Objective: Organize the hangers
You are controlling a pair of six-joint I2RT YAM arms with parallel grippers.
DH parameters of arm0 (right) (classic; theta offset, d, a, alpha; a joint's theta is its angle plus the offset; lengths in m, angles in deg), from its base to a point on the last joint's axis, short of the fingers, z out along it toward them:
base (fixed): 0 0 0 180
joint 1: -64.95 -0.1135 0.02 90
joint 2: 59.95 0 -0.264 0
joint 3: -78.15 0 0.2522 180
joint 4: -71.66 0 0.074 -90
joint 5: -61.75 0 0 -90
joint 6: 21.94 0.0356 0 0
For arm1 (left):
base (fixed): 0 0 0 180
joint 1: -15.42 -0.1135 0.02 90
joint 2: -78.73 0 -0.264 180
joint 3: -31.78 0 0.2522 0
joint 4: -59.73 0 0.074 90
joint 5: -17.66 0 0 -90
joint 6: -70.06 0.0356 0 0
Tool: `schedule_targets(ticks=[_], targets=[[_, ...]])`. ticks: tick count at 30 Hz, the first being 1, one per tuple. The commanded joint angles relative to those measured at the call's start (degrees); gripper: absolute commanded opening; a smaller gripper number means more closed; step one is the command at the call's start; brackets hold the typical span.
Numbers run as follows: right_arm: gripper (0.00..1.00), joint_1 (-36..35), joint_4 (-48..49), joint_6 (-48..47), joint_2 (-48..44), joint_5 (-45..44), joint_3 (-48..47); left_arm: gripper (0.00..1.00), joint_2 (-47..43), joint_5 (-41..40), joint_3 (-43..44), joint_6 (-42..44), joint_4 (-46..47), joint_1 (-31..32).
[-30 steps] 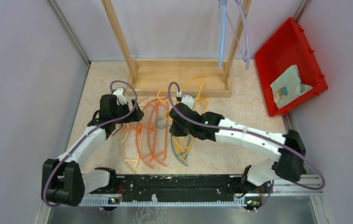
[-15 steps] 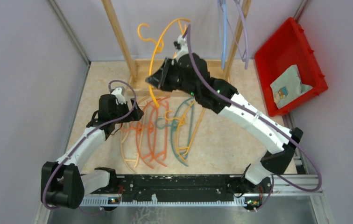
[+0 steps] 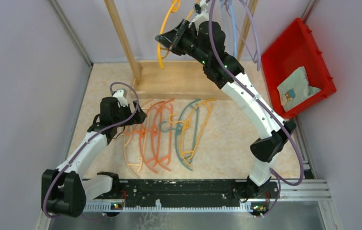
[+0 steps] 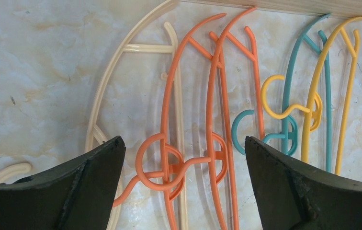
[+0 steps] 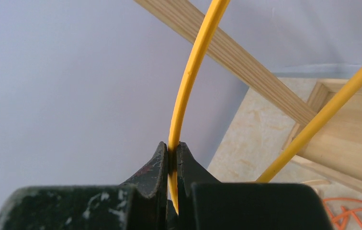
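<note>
Right gripper pinches yellow hanger high beside wooden rack; steer hook gently, rail seemingly out of view. Left gripper spread.

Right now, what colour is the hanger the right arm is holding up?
Yellow hanger, clearest in the right wrist view.

Wooden rack: there's the base frame, down below the raised right claw, with one slanted post just to its left.
Red bin: well off to that claw's right, by the grey wall.
Packet: lying inside the bin.
Marbled tabletop: spread out under the left claw.
Black rail: well in front of the left claw, along the near edge.
</note>
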Motion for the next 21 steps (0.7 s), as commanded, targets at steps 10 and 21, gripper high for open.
schedule_targets(ticks=[10,21], targets=[[0.00,9.7,17.0,16.8,-6.1,0.4,11.3,1.00,-0.6,-1.0,1.3,1.4,-0.9,-0.3],[0.15,13.5,16.1,19.1,-12.1,-0.6,18.1,1.00,0.1,-1.0,0.8,2.2,-0.6,-0.4]])
